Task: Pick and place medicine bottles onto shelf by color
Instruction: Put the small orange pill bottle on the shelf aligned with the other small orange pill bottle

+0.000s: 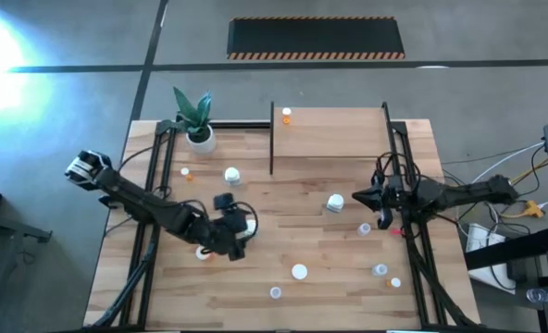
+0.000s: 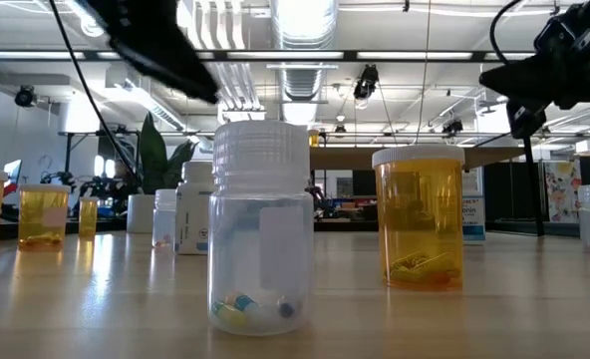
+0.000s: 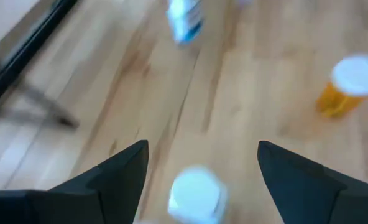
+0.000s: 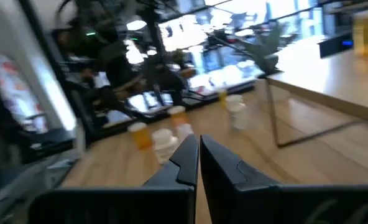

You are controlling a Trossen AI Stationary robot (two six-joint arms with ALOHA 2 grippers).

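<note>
Small white-capped bottles stand scattered on the wooden tabletop. My left gripper (image 1: 242,231) (image 3: 202,146) is open above the table's middle left, its fingers well above a white bottle (image 3: 196,194). An orange bottle (image 3: 349,87) and a white bottle with a blue label (image 3: 185,18) stand beyond it. My right gripper (image 1: 357,197) (image 4: 198,146) is shut and empty, held level above the table at the middle right, near a white bottle (image 1: 335,202). The shelf (image 1: 334,134) stands at the far edge with one orange bottle (image 1: 286,116) on it.
A potted plant (image 1: 196,120) stands at the far left. More bottles stand near the front edge: a white cap (image 1: 299,271), clear ones (image 1: 275,292) (image 1: 379,270) and an orange one (image 1: 395,283). The low view shows a clear bottle (image 2: 260,229) and an orange bottle (image 2: 420,219) close up.
</note>
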